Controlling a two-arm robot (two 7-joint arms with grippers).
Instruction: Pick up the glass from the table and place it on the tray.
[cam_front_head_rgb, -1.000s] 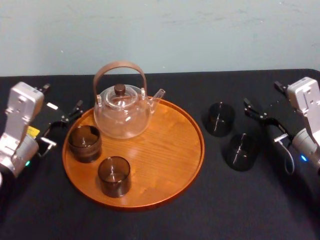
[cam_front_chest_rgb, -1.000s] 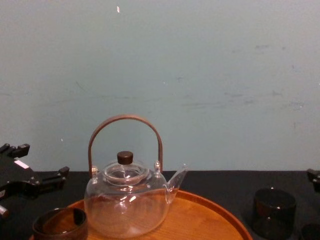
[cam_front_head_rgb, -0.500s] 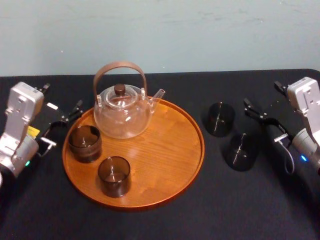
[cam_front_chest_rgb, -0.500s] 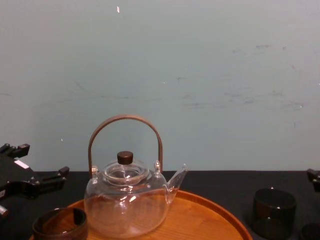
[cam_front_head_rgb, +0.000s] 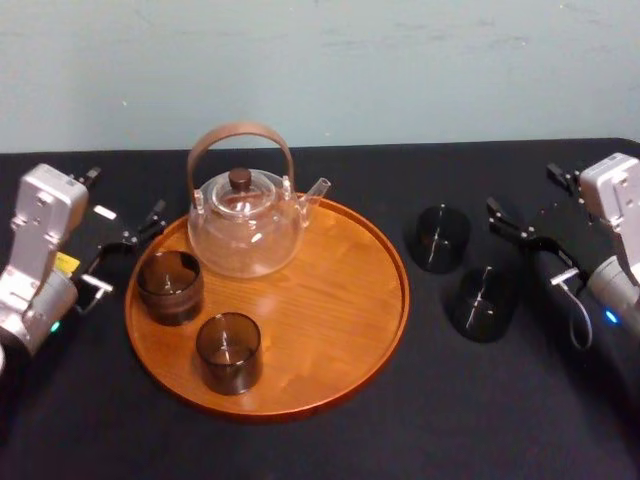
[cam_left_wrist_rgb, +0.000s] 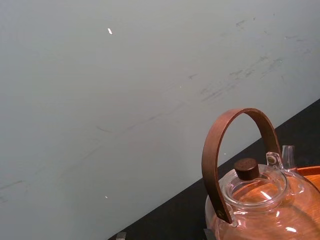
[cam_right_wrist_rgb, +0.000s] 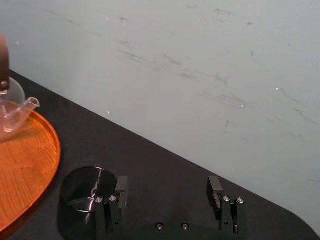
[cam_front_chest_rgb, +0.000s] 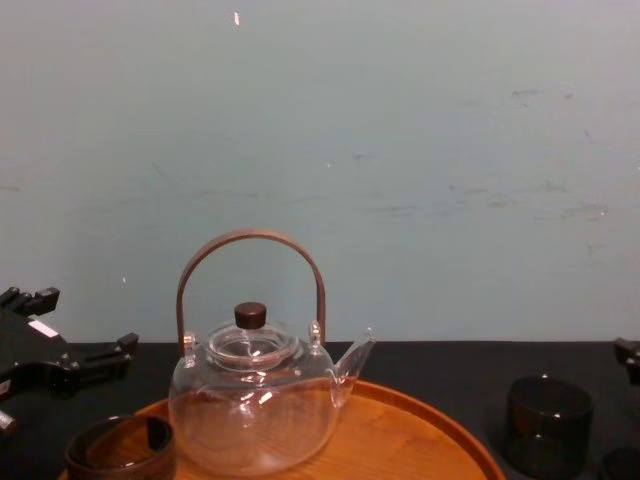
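Two dark glasses wait on my right side of the black table: the farther glass near the rim of the round wooden tray, the nearer glass just beside it. The tray holds a clear teapot and two more glasses, with bare wood on its right half, likely room for another. My right gripper hovers low just right of the pair, aimed at the wall, fingers spread wide and empty; neither glass is between them. My left gripper, also spread and empty, is parked by the tray's left edge.
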